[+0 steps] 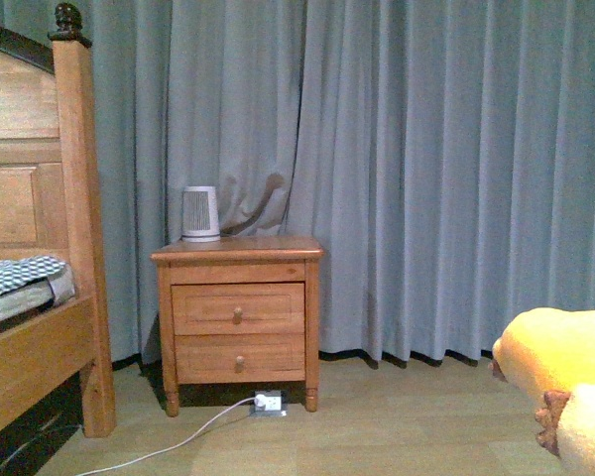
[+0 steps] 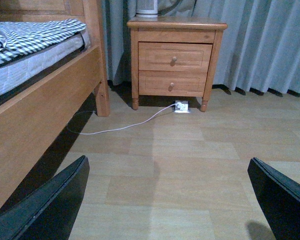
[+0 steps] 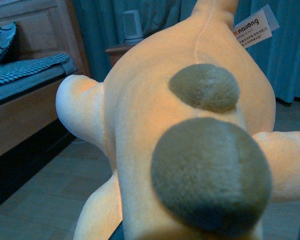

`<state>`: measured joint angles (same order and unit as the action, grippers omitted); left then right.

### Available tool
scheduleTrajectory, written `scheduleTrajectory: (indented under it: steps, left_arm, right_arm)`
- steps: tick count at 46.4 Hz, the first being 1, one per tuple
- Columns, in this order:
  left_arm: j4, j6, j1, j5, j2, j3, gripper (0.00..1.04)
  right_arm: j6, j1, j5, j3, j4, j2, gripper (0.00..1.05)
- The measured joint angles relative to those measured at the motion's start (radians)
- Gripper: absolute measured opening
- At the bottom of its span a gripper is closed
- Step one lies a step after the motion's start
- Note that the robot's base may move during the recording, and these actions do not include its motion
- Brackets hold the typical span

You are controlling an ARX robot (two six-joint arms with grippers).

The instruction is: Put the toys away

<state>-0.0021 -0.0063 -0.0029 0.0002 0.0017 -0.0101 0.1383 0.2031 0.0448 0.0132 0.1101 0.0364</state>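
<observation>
Left hand (image 2: 170, 210): dark fingers (image 2: 50, 205) spread wide, nothing between them, over bare wooden floor (image 2: 180, 165).

Right hand: hidden behind the toy in its own wrist view, so grip impossible to tell.

Filling that view, an orange-yellow plush animal (image 3: 190, 125), very close to the lens. Two rounded brown patches (image 3: 205, 87) on the near side, stubby limbs out to either side, pale hang tag (image 3: 255, 25) with printed lettering at the far end. Floor visible past it. In the front view, the same plush animal (image 1: 560, 367) at the near right edge, cut off by the frame, a small brownish nub on its left side.

Farther off, left of centre: small wooden table (image 1: 238, 317) with two drawers, against a grey-blue curtain (image 1: 426, 178). On its top, toward the left, a small white ribbed appliance (image 1: 200, 213), upright. On the floor by the table's right front leg, a white plug block (image 1: 268, 403), with a white cable (image 1: 169, 441) trailing from it toward the near left.

Far left: wooden bed (image 1: 30, 297) with a tall post, checked bedding (image 2: 35, 35) on the mattress.
</observation>
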Motion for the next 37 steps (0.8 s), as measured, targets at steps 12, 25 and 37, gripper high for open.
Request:
scheduleTrajectory:
  steps: [12, 25, 37]
  left_arm:
    - [0.000, 0.000, 0.000, 0.000, 0.000, 0.000, 0.99]
    - [0.000, 0.000, 0.000, 0.000, 0.000, 0.000, 0.99]
    - [0.000, 0.000, 0.000, 0.000, 0.000, 0.000, 0.99]
  right_arm:
    - [0.000, 0.000, 0.000, 0.000, 0.000, 0.000, 0.07]
    - [0.000, 0.000, 0.000, 0.000, 0.000, 0.000, 0.07]
    - [0.000, 0.000, 0.000, 0.000, 0.000, 0.000, 0.07]
